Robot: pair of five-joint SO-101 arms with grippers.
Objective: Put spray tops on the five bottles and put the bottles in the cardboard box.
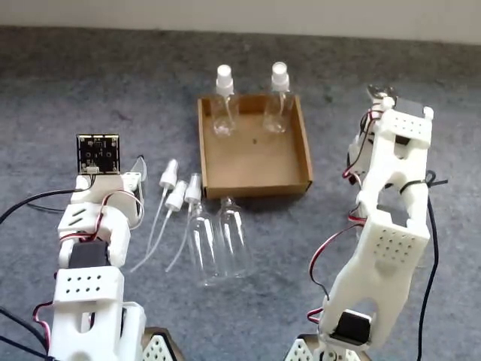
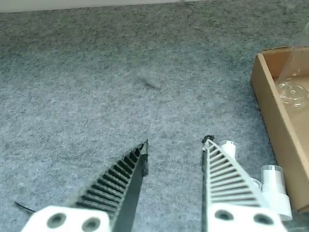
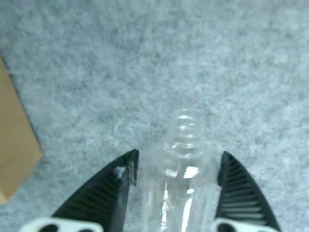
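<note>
Two clear bottles with white spray tops [image 1: 225, 77] [image 1: 279, 75] stand at the back of the cardboard box [image 1: 255, 188]. Two more clear bottles [image 1: 203, 244] [image 1: 234, 235] lie on the carpet just in front of the box. Three loose spray tops [image 1: 168, 174] [image 1: 176, 196] [image 1: 193, 188] with long tubes lie to their left. My left gripper [image 2: 175, 142] is open over bare carpet, with two spray tops [image 2: 227, 147] [image 2: 273, 181] beside one finger. My right gripper [image 3: 178, 159] is open, with an uncapped bottle [image 3: 183, 145] lying between its fingers.
Grey carpet covers the whole table. The box wall [image 2: 275, 121] stands close to my left gripper, with a bottle [image 2: 292, 89] inside it. The right arm [image 1: 387, 218] stretches along the right side of the box. Open carpet lies left of the box.
</note>
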